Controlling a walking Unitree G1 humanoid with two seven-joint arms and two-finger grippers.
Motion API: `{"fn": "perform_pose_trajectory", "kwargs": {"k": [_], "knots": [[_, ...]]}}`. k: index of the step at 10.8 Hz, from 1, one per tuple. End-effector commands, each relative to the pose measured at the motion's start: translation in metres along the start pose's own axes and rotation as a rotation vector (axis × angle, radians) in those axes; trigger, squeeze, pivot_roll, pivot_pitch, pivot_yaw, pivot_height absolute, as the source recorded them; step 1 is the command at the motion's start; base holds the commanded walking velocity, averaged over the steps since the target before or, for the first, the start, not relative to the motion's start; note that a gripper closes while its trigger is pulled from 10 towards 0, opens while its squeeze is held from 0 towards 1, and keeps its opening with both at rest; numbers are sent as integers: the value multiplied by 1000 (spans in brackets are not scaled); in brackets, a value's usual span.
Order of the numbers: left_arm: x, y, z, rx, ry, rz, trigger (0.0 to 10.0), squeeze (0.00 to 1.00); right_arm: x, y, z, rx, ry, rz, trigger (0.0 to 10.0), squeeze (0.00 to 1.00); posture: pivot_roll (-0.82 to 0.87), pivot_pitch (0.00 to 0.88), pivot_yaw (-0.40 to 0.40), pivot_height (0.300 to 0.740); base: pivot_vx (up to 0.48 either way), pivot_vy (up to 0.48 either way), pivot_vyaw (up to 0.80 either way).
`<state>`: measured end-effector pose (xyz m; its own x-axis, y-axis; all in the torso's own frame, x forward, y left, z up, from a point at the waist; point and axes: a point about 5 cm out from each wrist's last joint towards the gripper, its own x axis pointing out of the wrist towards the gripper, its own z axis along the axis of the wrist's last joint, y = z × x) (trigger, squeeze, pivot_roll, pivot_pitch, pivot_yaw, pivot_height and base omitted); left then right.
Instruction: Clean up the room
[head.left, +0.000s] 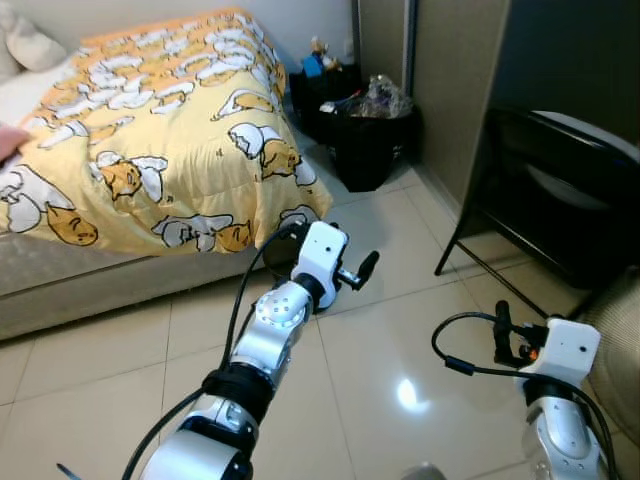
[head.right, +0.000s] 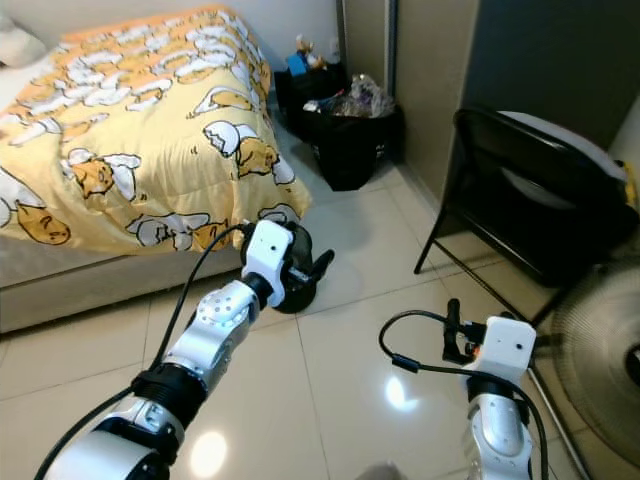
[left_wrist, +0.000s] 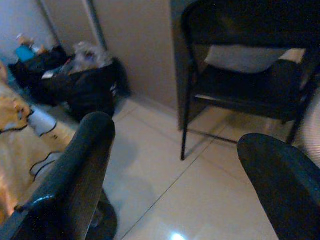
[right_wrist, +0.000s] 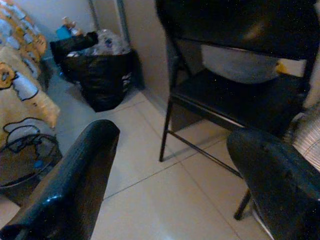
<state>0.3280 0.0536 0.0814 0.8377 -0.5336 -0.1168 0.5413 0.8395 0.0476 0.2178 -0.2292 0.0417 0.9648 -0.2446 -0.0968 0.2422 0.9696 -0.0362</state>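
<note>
1. The left gripper (left_wrist: 175, 170) is held out over the pale tiled floor (head.left: 380, 330) near the foot of the bed (head.left: 150, 150); its two black fingers stand wide apart with nothing between them.
2. The right gripper (right_wrist: 170, 180) sits lower and closer to the robot, also spread wide and holding nothing, pointed toward the black folding chair (right_wrist: 240, 90).
3. A full black trash bag (head.left: 368, 135) stands by the wall past the bed's corner, with crumpled clear wrapping heaped at its top.
4. Behind it lies a dark pile with a small blue thing (head.left: 313, 65) on it; it is too small to tell what it is.
5. A yellow quilt (head.left: 170, 130) with a cartoon print covers the bed and hangs over its edge.
6. A round black waste bin rests on the floor under the left arm.
7. A fan's wire grille (head.right: 600, 350) stands beside the chair on the robot's right.
</note>
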Motion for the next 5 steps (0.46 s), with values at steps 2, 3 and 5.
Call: {"fn": "perform_pose_trajectory", "kwargs": {"k": [2,3,5], "knots": [[0,6,-2,-52,11,44,10000,0,0,0,4,3,-18,-6,10000,0,-348,0,206,730,456,0,0],[-2,10,-2,-80,4,62,10000,0,-1,-1,4,3,-19,-9,10000,0,-349,0,206,730,450,0,0],[-21,49,-6,-147,-41,266,10000,0,-15,-13,7,-7,-53,-103,10000,0,-343,0,203,730,398,270,0]]}}
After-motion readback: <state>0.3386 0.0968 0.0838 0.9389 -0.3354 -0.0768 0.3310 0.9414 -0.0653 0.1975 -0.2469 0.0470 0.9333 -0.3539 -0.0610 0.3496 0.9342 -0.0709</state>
